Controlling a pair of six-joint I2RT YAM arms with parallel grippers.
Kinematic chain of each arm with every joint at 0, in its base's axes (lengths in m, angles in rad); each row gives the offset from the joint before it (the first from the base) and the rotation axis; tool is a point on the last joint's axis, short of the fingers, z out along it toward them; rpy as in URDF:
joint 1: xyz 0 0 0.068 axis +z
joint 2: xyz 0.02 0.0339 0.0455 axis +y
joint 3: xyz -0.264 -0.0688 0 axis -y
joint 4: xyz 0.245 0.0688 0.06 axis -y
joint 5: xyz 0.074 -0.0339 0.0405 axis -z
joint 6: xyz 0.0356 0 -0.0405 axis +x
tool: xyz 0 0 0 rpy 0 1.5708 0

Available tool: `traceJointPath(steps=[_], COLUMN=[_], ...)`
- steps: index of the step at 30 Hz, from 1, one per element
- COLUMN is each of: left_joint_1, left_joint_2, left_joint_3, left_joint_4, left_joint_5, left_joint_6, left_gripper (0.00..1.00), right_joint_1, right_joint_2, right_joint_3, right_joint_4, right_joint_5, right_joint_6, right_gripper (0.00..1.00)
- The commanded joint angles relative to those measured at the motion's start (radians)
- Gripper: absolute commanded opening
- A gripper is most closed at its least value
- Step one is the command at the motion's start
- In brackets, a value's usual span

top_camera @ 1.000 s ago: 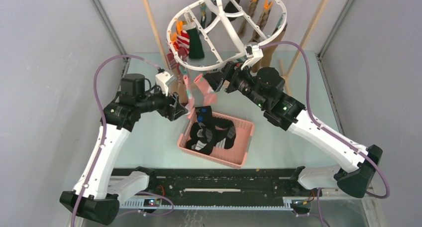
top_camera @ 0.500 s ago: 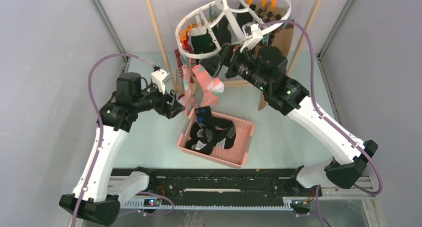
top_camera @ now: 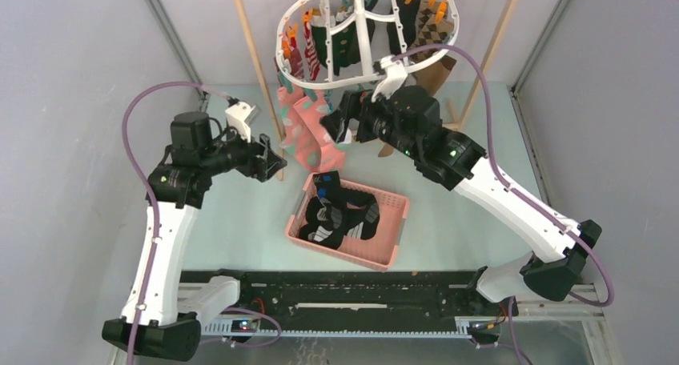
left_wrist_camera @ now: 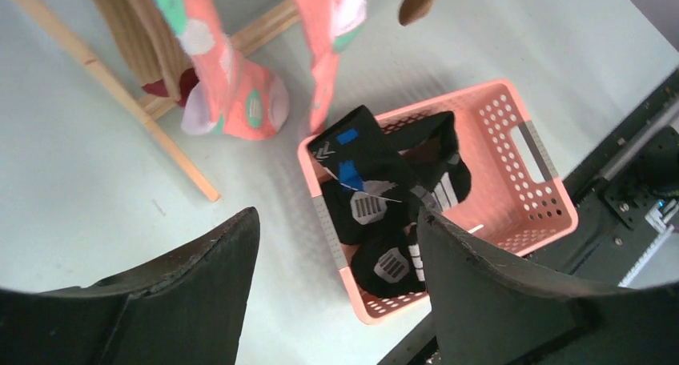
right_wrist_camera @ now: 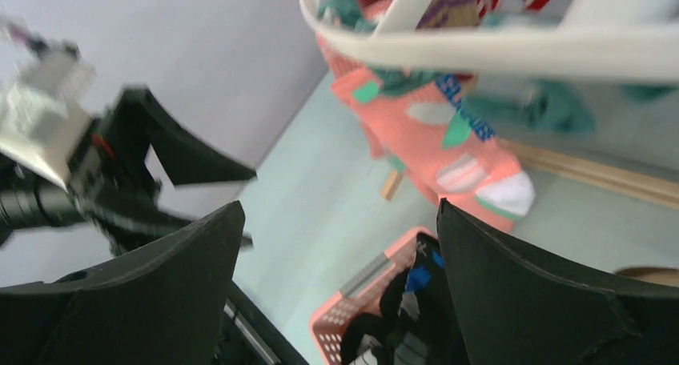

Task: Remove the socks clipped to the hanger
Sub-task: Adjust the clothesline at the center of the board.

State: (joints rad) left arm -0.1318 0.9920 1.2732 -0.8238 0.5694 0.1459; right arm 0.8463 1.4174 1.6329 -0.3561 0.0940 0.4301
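Pink socks (top_camera: 308, 137), centre frame: soft, light, limp; best pinched high, near hanger (top_camera: 332, 78). Left fingers (left_wrist_camera: 200, 285) and right fingers (right_wrist_camera: 160, 277) spread, empty.

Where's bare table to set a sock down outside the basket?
Bare table lies between the basket and the left arm, and right of the basket under the right arm. It is crowded beneath the hanger, where pink socks dangle by the wooden rack.
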Motion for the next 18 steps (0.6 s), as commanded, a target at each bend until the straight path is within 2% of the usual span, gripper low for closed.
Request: traceJointPath(steps=[1,5,10,13,18], left_joint_1=[0.112,0.231,0.292,0.297,0.296], left_joint_2=[0.014,0.059,0.117,0.157,0.269], left_joint_3=[0.089,0.124,0.173,0.191,0.204], left_joint_4=[-0.006,-0.020,0.030,0.125,0.245], left_joint_5=[0.074,0.122,0.069,-0.020,-0.105], left_joint_6=[-0.017,-0.009,-0.023,-0.081,-0.166], left_gripper=[0.77,0.77,0.75,0.72,0.69], right_joint_1=[0.078,0.068,-0.058,-0.181,-0.464], right_joint_2=[-0.074,-0.165,-0.323,-0.375,-0.396], right_joint_3=[-0.048,-0.197,-0.355,-0.400,-0.463], right_joint_4=[0.018,0.044,0.027,-0.030,-0.065], right_joint_5=[0.110,0.122,0.131,0.140,0.109], right_joint_6=[-0.102,-0.069,0.013,0.066,0.105], right_gripper=[1.00,0.99,0.98,0.96,0.93])
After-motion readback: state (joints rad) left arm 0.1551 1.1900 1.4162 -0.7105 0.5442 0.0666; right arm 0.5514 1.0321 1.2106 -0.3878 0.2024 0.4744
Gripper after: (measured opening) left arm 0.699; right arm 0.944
